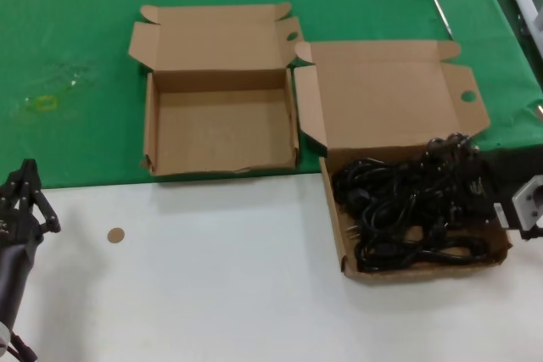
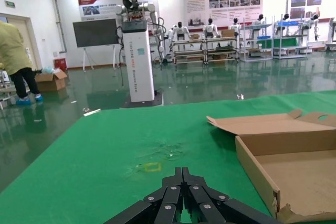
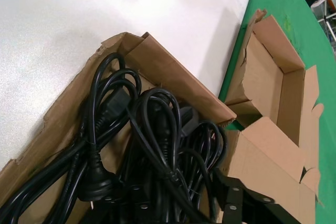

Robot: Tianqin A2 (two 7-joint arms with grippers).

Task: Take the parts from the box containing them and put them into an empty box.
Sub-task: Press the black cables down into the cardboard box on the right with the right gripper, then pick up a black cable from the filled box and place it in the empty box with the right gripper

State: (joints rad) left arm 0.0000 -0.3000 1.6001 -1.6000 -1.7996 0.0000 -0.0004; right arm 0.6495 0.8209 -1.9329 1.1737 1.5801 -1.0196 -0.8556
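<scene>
Two grippers: right gripper sits over the power cords, can't tell its grip; left gripper pressed together, parked.

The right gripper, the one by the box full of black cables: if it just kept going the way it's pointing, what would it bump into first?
Most likely the power cords. The right gripper sits at the right edge of the larger box, and its wrist view looks straight into the tangle, close ahead. Exact depth is unclear.
</scene>
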